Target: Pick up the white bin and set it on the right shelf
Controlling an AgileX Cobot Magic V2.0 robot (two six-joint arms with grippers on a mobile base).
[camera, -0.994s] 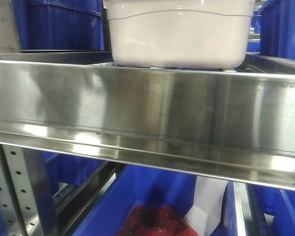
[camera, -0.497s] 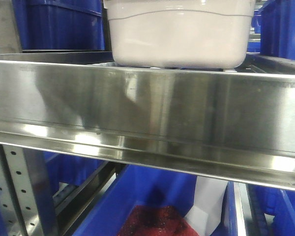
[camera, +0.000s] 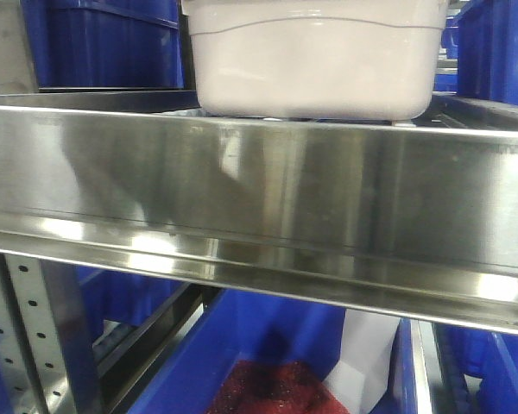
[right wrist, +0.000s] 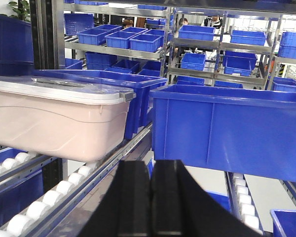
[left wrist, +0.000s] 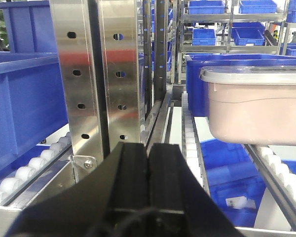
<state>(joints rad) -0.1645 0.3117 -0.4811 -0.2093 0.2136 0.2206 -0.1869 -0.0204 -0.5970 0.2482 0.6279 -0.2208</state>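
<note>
White bin (camera: 315, 60): sits on middle shelf (camera: 259, 194) rollers, behind front rail, blue bins (right wrist: 227, 131) beside it.
Left gripper (left wrist: 148, 170): jaws pressed together, empty.
Right gripper (right wrist: 151, 190): jaws together, holding nothing.

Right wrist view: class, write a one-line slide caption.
Closed right gripper faces the lidded white bin on roller rails, beside a large blue bin.

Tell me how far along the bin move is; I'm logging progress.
Done: nothing visible. The white bin sits on the roller track, lid on, beside a blue bin. In hand: nothing; the left gripper and right gripper are both shut and empty. Left: grasping, lifting, and placing it on the right shelf.
</note>
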